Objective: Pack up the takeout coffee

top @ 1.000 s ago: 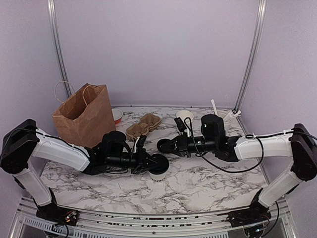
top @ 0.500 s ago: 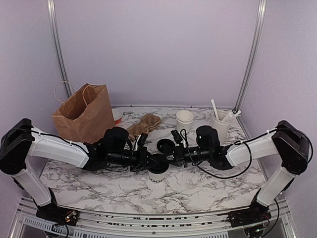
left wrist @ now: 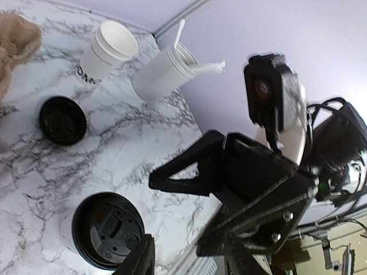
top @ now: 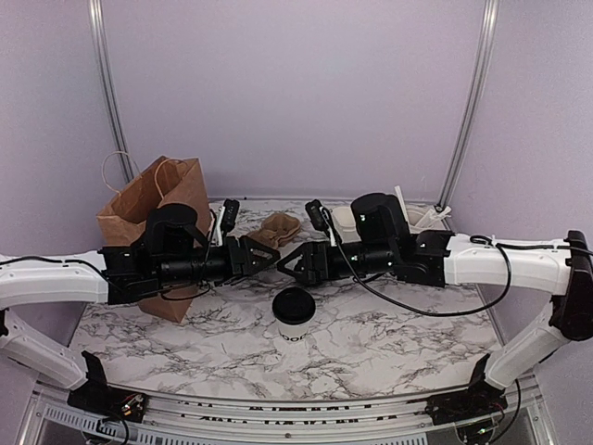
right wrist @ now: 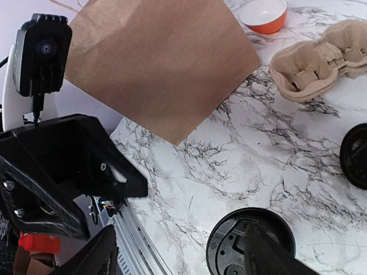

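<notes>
Marble tabletop (top: 389,343), centre front: the takeout coffee (top: 294,313) stands upright on its own, black lid on, with nothing touching it. A second ago we saw both arms down at the cup, pincers together. Now they have risen above and behind it. The left gripper (top: 265,256) and right gripper (top: 291,263) face each other tip to tip, each with its fingers apart and nothing between them. The cup itself has not shifted.

From the left wrist we look down on the lid beside one of that arm's own fingers (left wrist: 139,259). From the right wrist the lid sits low in view, partly behind the right-hand one of two widely spread fingers (right wrist: 94,259).

Bare marble lies around the cup in front and to either side, and it stands well back from the table's near rail. A brown paper bag (top: 153,222) stands at the left rear, close behind the left arm. A pulp cup carrier (top: 276,227), stacked paper cups (left wrist: 109,48), a cup of utensils (left wrist: 166,71) and a small bowl (right wrist: 264,14) sit along the back, well apart from the coffee; a spare black lid lies just behind it.
</notes>
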